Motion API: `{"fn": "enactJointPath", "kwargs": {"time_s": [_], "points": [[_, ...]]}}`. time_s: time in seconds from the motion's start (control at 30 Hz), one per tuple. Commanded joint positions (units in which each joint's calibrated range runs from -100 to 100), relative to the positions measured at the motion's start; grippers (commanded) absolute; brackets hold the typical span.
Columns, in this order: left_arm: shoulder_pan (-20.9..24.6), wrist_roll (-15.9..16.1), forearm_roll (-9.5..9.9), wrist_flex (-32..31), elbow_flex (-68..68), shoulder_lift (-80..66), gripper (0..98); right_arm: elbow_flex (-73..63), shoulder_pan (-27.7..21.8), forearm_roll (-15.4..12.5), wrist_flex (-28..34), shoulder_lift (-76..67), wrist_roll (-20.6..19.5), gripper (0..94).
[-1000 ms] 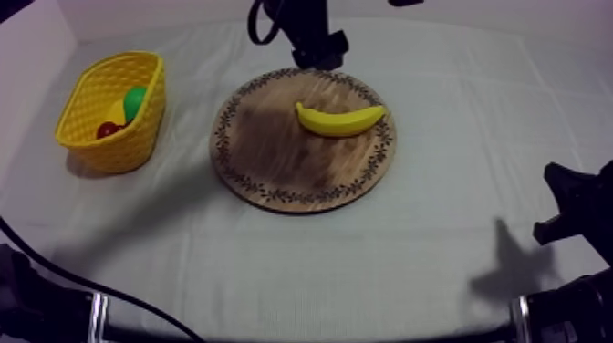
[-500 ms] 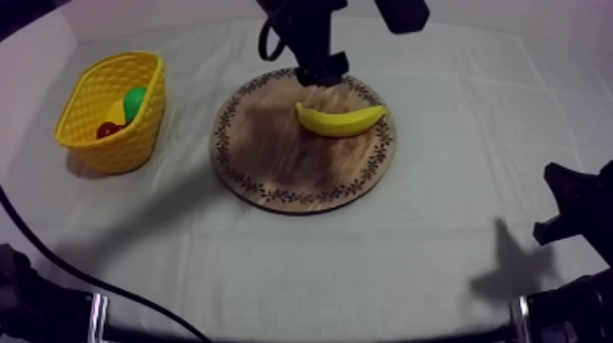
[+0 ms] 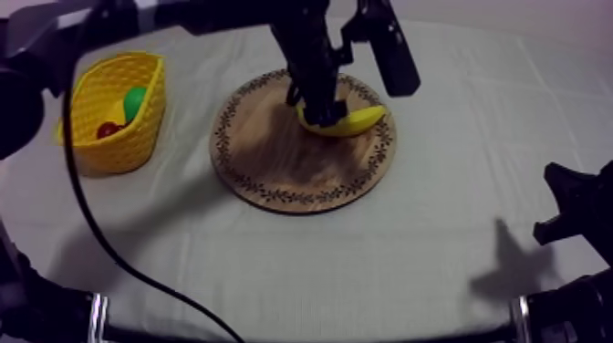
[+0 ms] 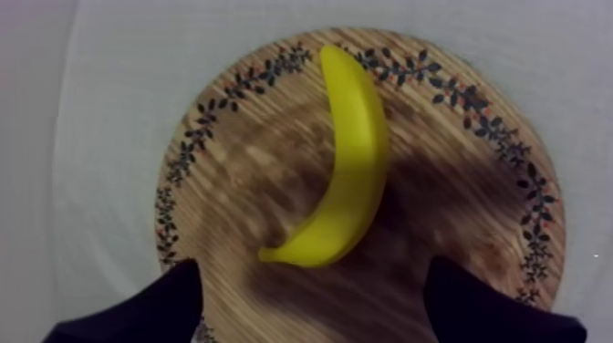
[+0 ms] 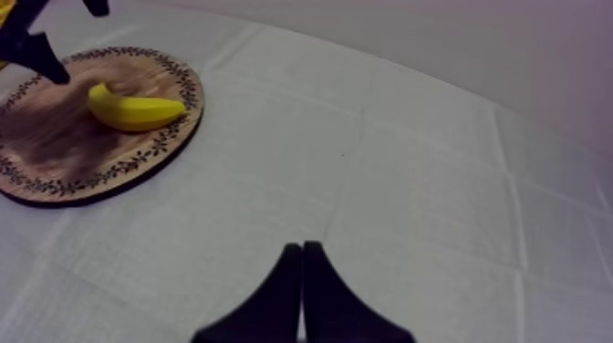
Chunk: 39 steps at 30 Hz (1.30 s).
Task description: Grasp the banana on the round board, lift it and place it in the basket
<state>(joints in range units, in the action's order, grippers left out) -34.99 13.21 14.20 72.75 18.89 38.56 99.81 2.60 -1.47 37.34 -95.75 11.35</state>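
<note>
1 – worktop (image 3: pixel 429 274): covered in grey-white cloth. Broad bare cloth runs from 3 to 6 o'clock of the board out to the near and right edges. A narrower bare strip lies between board and basket.

2 – wooden board (image 3: pixel 264 164): round with a patterned rim, lying flat near the worktop's middle. The stretch from 6 to 9 o'clock is bare wood.

3 – banana (image 3: pixel 358 120): lies flat on the wooden board at about 2 o'clock, wholly inside the rim. One tip is close to the patterned edge at 3 o'clock. In the left wrist view the banana (image 4: pixel 351 155) runs from the rim towards the board's middle.

4 – left arm (image 3: pixel 306 46): comes in from the upper left across the board's 12 o'clock rim. The left jaws are open over the banana's 9 o'clock end. The two black fingers (image 4: pixel 164 301) stand wide apart, one at each side of that inner tip. Whether they touch the fruit cannot be told.

5 – yellow basket (image 3: pixel 119 150): at 9 o'clock of the board and apart from it, near the worktop's left edge. It holds a green fruit (image 3: pixel 135 100) and a small red fruit (image 3: pixel 108 130).

6 – right arm (image 3: pixel 575 214): low at 4 o'clock of the board by the worktop's right edge, well apart from the board. The right jaws are closed on nothing, with the fingers (image 5: pixel 290 292) together as a narrow wedge above bare cloth.
</note>
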Motion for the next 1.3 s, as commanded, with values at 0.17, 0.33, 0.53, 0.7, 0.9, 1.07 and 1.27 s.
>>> {"fn": "enactJointPath", "kwargs": {"time_s": [0.17,0.33,0.53,0.7,0.9,1.07,1.27], "points": [[0.4,0.2,0.57,-1.1,3.7,6.6,86.4,0.0,0.0,0.0,0.0,0.0,0.0,0.3],[0.6,0.2,0.91,-0.7,7.9,10.1,85.5,0.0,0.0,0.0,0.0,0.0,0.0,0.3],[0.7,0.4,1.11,0.1,12.2,13.7,83.7,0.0,0.0,0.0,0.0,0.0,0.0,0.3],[0.4,0.5,1.32,1.7,14.6,16.1,83.6,0.0,0.0,0.0,0.0,0.0,0.0,0.3],[0.2,0.5,1.35,2.7,15.9,18.4,83.3,0.0,0.0,0.0,0.0,0.0,0.0,0.3],[0.2,0.6,1.26,2.9,16.7,19.6,80.3,0.0,0.0,0.0,0.0,0.0,0.0,0.3],[0.6,1.2,1.15,2.3,18.4,20.4,53.4,0.0,0.0,0.0,0.0,0.0,0.0,0.3]]}}
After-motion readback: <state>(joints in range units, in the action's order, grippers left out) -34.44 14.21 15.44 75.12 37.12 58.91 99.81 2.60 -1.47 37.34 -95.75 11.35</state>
